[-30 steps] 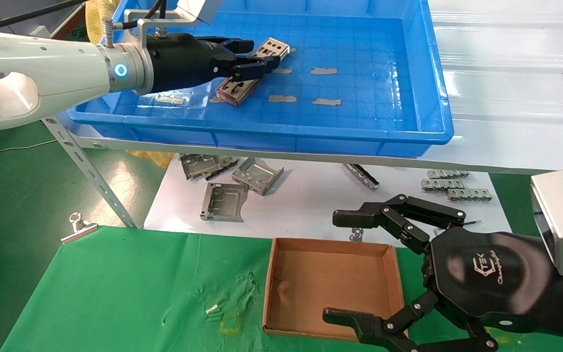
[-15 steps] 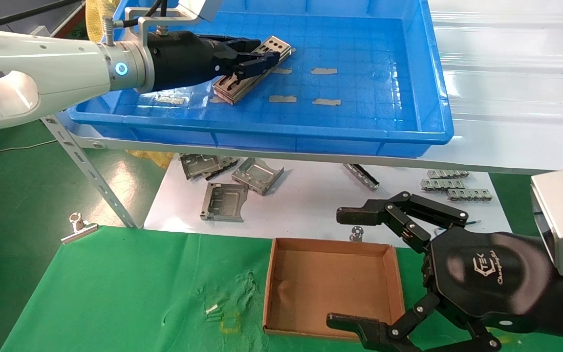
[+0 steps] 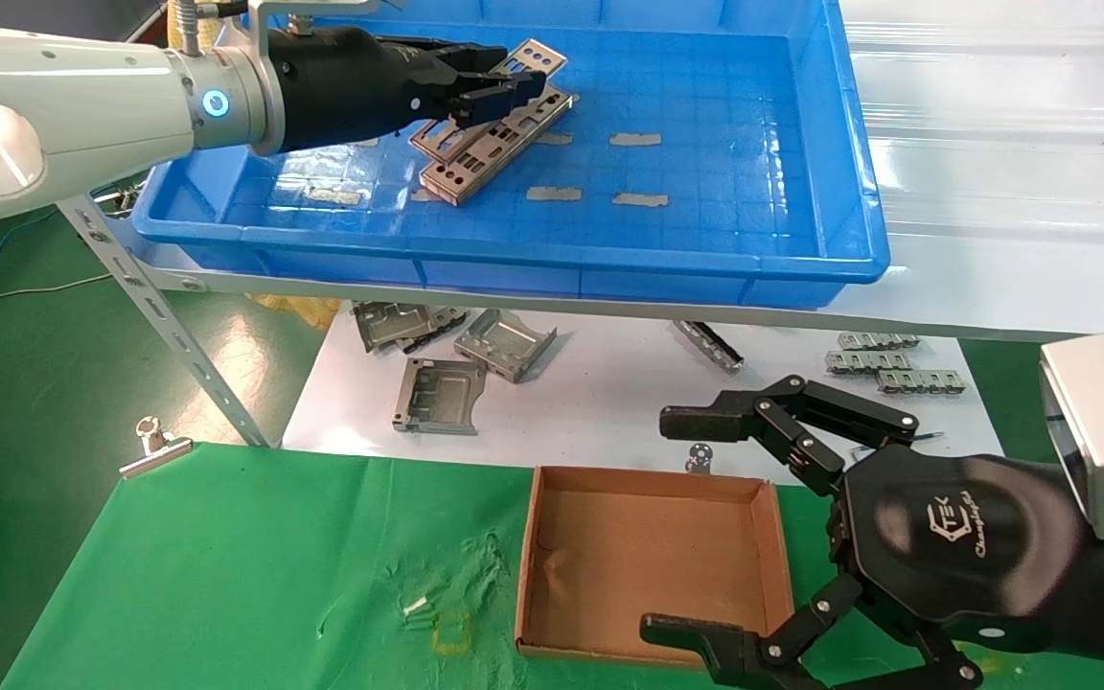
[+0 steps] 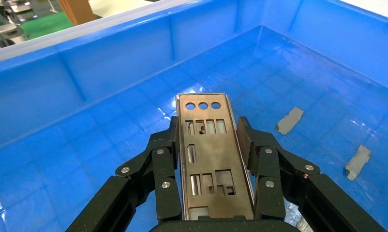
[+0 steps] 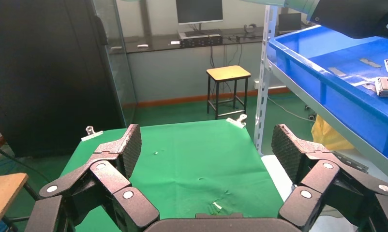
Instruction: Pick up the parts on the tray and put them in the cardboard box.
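Note:
My left gripper (image 3: 504, 91) reaches into the blue tray (image 3: 753, 192) from the left and is shut on one long silver-grey part (image 3: 538, 57), held clear of the floor. In the left wrist view that part (image 4: 209, 183) lies lengthwise between the fingers (image 4: 165, 164) of the left gripper (image 4: 209, 133), above the tray floor (image 4: 110, 145). Another part (image 3: 475, 163) lies on the tray floor just beneath. The cardboard box (image 3: 648, 565) sits on the green cloth with nothing in it. My right gripper (image 3: 667, 525) hangs open over the box's right side, also open in its own view (image 5: 207, 145).
Folded grey brackets (image 3: 504, 343) and toothed strips (image 3: 883, 364) lie on a white sheet under the shelf. A slotted metal shelf leg (image 3: 169, 326) slants down at left. A binder clip (image 3: 154, 446) holds the green cloth (image 3: 226, 575). Grey tape strips (image 3: 635, 139) dot the tray floor.
The left gripper has risen with one part, lifting it off the part that stays on the tray floor. The right gripper has barely shifted.

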